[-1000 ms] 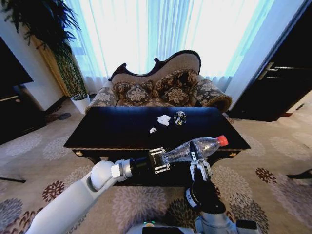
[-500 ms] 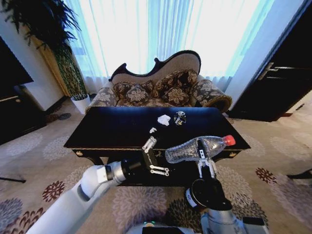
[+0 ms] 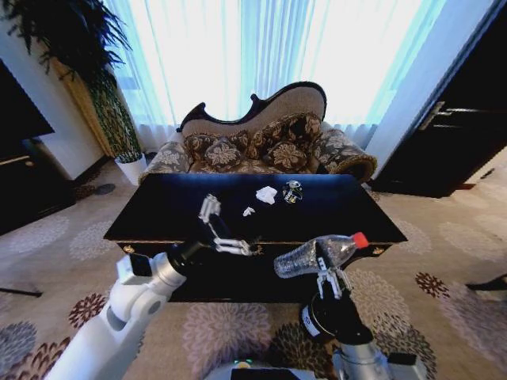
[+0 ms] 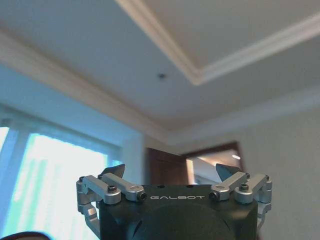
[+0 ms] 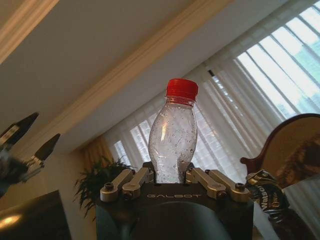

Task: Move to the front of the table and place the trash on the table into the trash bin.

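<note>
In front of the dark bench (image 3: 158, 210), the right pincer (image 3: 327, 271) grips a clear plastic bottle (image 3: 317, 253) with a red cap around its middle, lifted clear of the near edge. The right wrist view shows the same bottle (image 5: 173, 136) standing up between that pincer's jaws. The left pincer (image 3: 219, 229) hovers over the bench's near part with its jaws spread wide and nothing in them. Far back on the top lie two white paper scraps (image 3: 266, 194) and, just beside them, a small shiny crushed piece (image 3: 292, 191). By my reading, one item is picked up but not yet binned, and three remain on the bench.
</note>
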